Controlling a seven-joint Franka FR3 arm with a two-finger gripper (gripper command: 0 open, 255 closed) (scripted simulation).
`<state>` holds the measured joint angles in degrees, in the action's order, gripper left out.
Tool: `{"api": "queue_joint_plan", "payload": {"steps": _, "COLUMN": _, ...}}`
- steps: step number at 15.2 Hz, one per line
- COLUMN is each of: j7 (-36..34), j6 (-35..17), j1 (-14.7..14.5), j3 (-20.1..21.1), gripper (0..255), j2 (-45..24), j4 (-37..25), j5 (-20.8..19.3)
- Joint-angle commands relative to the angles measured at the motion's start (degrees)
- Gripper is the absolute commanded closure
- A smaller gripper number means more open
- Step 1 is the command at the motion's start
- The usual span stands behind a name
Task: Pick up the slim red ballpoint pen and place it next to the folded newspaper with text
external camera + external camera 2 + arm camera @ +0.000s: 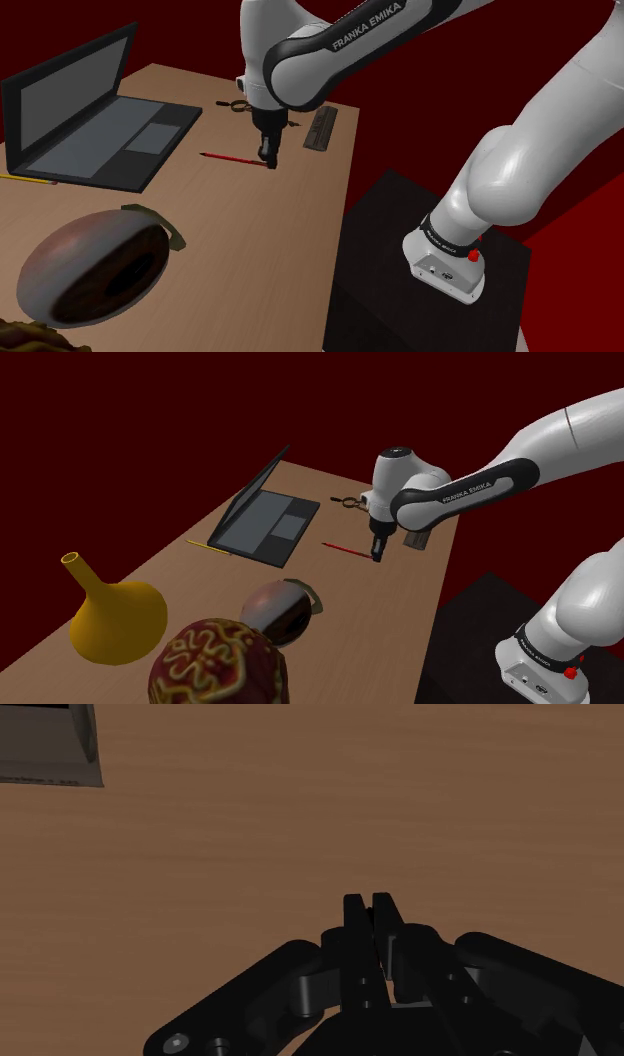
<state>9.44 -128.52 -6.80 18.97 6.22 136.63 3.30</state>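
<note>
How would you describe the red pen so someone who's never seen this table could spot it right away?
Find the wooden table with the open laptop. Between the laptop and the black gripper lies the red pen, flat on the wood, one end at the gripper's tip. It's slim and red, unlike the yellow pencil on the laptop's opposite side.
</note>
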Motion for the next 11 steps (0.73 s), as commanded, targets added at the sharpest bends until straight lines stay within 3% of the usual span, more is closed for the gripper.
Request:
{"api": "queue_joint_plan", "payload": {"steps": 1, "j7": -0.1, "j6": -1.4, "j1": 0.1, "j3": 0.0, "gripper": 255, "j2": -0.8, "j4": 0.7, "j5": -0.3}}
{"api": "queue_joint_plan", "payload": {"steps": 8, "j7": -0.1, "j6": -1.4, "j1": 0.1, "j3": 0.0, "gripper": 255, "j2": -0.8, "j4": 0.7, "j5": -0.3}}
{"api": "queue_joint_plan", "payload": {"steps": 9, "j7": -0.1, "j6": -1.4, "j1": 0.1, "j3": 0.0, "gripper": 0, "j2": -0.8, "j4": 0.7, "j5": -0.3}}
{"api": "queue_joint_plan", "payload": {"steps": 11, "j7": -0.1, "j6": -1.4, "j1": 0.1, "j3": 0.0, "gripper": 0, "j2": -0.8, "j4": 0.7, "j5": -0.3}}
